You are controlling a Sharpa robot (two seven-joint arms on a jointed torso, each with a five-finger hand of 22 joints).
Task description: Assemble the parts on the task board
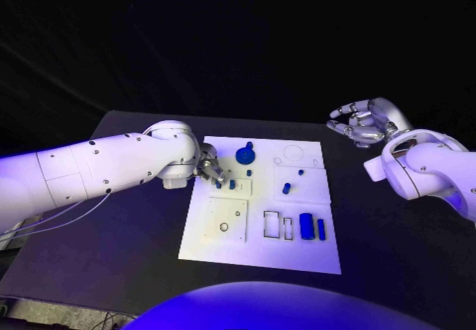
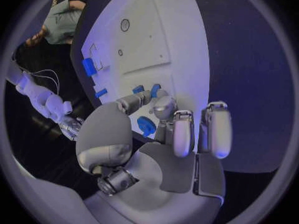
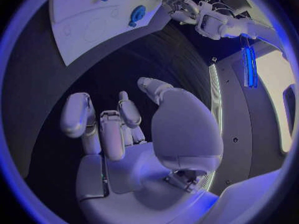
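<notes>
The white task board point(image 1: 260, 206) lies mid-table, carrying scattered blue parts point(image 1: 307, 226) and outlined recesses. The left hand point(image 1: 209, 169) rests at the board's left edge, fingertips beside two small parts; the left wrist view cannot confirm a grasp. The right hand point(image 1: 365, 122) hovers off the board's far right corner, fingers curled, holding nothing.

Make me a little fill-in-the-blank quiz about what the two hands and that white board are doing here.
1. The hand reaching onto the board is the robot's ____ hand.
2. The right hand hangs over the black table, off the board, and holds ____.
3. The left hand has its fingers at the board's ____ edge in the head view.
4. The small parts on the board are coloured ____.

Missing words: left; nothing; left; blue
</notes>
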